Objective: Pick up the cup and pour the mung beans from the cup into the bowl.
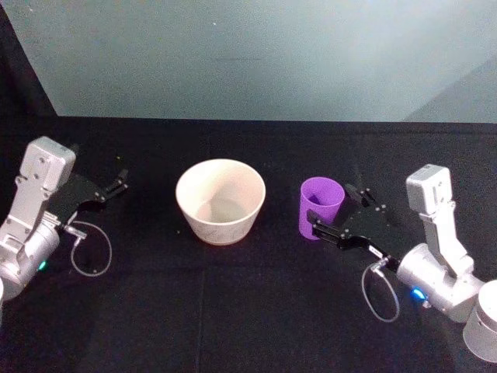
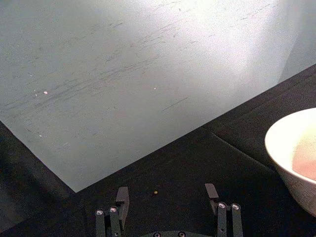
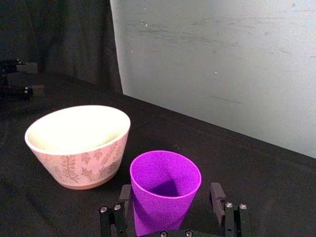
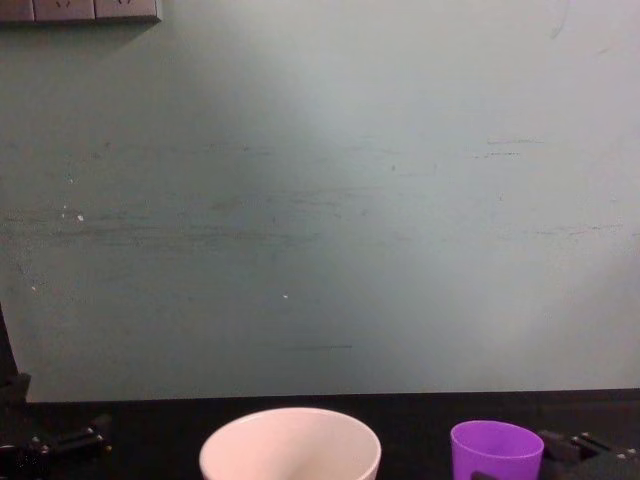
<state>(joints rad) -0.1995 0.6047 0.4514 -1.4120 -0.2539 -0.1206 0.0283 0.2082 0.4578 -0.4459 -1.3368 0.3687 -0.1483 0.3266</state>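
The right gripper [image 3: 171,194] straddles the upright cup [image 1: 320,200] with its jaws wide, not clamped. The cup stands on the black table [image 1: 233,311], just beside the bowl [image 1: 221,225]. Lifting and pouring are not yet done, and no beans can be made out in the cup. Farther left, the left gripper [image 2: 167,190] sits idle with its jaws spread.

My right gripper [image 3: 171,193] stands open around the cup [image 3: 165,180] — one finger [image 3: 125,195] close by its side, the other clearly apart from it. The cup stands upright on the black cloth [image 3: 261,197], near the bowl [image 3: 79,143] (leafy sprigs printed on its outer face) — the two not touching, a pale wall [image 3: 222,59] behind them.
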